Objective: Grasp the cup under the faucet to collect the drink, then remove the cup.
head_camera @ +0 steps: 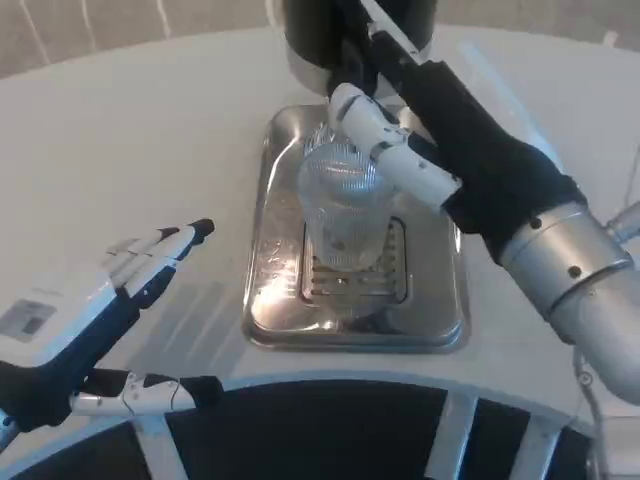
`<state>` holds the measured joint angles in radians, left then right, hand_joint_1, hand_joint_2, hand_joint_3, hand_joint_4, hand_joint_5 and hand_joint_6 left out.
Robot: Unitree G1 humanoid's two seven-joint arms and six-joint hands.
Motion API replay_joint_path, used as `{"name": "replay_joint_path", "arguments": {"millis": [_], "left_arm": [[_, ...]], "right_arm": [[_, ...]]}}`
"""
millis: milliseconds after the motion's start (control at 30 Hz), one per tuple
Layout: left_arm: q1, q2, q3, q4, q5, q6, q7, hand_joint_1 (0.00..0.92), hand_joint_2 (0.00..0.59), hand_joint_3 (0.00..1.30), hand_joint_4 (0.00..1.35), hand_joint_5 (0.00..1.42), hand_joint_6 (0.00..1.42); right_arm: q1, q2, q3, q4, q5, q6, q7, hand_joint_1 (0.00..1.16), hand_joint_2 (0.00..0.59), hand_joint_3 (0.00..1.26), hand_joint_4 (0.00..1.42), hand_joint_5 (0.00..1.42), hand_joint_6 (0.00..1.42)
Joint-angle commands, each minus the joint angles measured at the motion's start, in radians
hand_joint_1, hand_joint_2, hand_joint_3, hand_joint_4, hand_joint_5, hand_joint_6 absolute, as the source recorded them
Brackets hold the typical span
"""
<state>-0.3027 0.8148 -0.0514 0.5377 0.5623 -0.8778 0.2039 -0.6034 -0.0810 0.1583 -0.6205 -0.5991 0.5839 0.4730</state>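
Head view: clear ribbed cup [345,215] is recorded upright on the steel drip tray [440,300], below the faucet of the black dispenser [310,30]. Right hand [430,130] is placed nearer, fingers apart, cup lying at seven o'clock from its fingertips [345,100]; contact cannot be judged. Left hand [95,310] is held open at the cup's eight o'clock, well apart.

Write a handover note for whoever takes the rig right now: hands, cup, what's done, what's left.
Left hand: open, hovering over the table left of the drip tray, holding nothing.
Right hand: reaching in at the faucet above the cup; whether it touches the faucet is unclear.
Cup: clear, upright on the tray grate under the faucet, not gripped.
Done: cup placed under the faucet.
Left: work the faucet, collect the drink, grasp and remove the cup.
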Motion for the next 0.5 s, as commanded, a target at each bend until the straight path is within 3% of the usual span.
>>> {"name": "replay_joint_path", "arguments": {"millis": [33, 500], "left_arm": [[0.014, 0.016, 0.008, -0.011, -0.003, 0.011, -0.02, 0.098, 0.078, 0.01, 0.0, 0.04, 0.09], [0.011, 0.023, 0.015, 0.008, -0.014, 0.011, -0.023, 0.085, 0.079, 0.02, 0.0, 0.04, 0.09]], "right_arm": [[-0.019, -0.002, 0.023, 0.026, 0.036, 0.014, -0.021, 0.11, 0.578, 0.0, 0.0, 0.0, 0.0], [-0.047, -0.054, 0.055, 0.075, 0.114, 0.046, -0.015, 0.04, 0.558, 0.0, 0.0, 0.0, 0.0]]}}
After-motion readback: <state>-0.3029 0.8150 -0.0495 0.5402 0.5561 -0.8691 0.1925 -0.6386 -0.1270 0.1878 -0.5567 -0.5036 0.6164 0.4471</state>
